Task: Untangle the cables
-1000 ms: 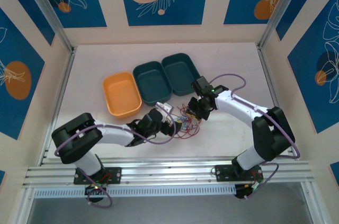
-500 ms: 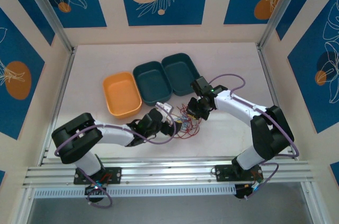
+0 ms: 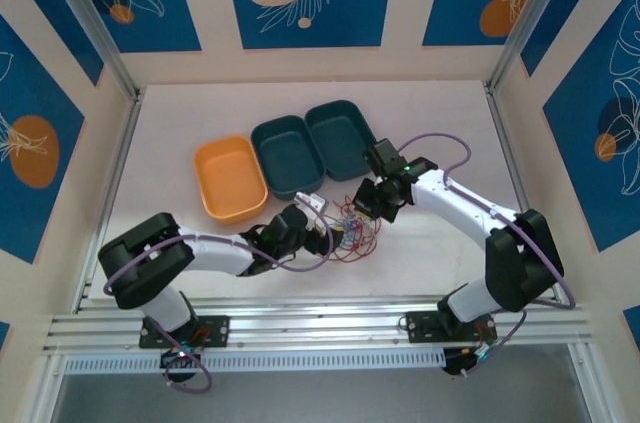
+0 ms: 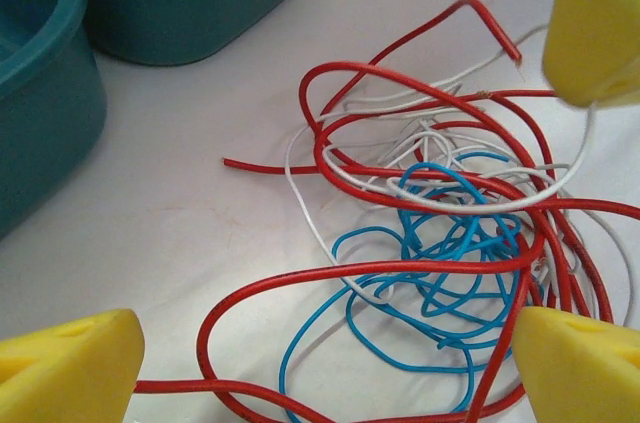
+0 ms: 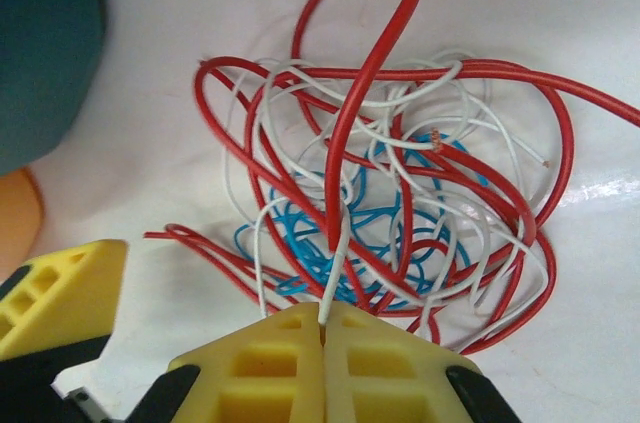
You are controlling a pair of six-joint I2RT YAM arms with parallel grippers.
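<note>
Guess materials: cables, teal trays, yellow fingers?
Cables: probably thin wire in glossy plastic insulation. They shine, and one red end seems to show a bare coppery tip.
Teal trays: moulded plastic with a satin finish, judging by the rounded corners and soft sheen.
Yellow fingers: matte plastic or rubber with recessed pockets; can't tell which.
</note>
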